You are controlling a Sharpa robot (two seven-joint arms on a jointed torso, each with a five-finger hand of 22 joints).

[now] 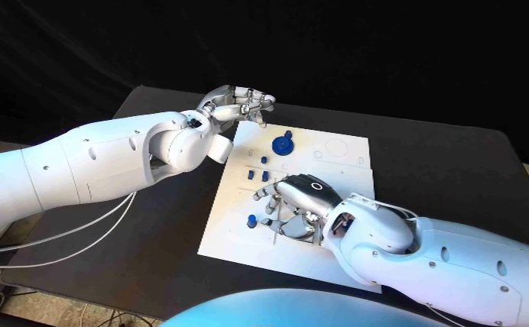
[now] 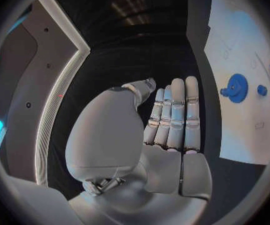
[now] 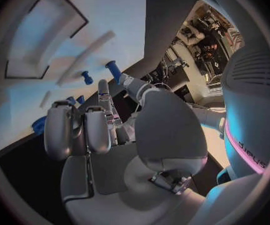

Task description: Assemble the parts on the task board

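The robot's right hand [image 1: 297,205] hovers over the near-left part of the white task board [image 1: 342,151], fingers curled downward above the small blue pegs [image 1: 264,176] that stand in a short row running away from the robot along the board's left side. The right wrist view shows its fingers [image 3: 72,130] bent above the board, with two upright blue pegs [image 3: 112,70] just beyond the fingertips; whether anything is pinched there cannot be told, though the thumb and front fingertips show from above. The blue gear [image 1: 283,144] sits farther up the board, beyond the pegs and nearer the left hand [image 1: 237,104], which hangs just off the board's far-left corner, fingers straight and together in the left wrist view, apparently holding nothing. From that wrist the gear [image 2: 237,88] lies out to the side of the flat palm. The right hand is judged nearer the pegs, the left nearer the gear.
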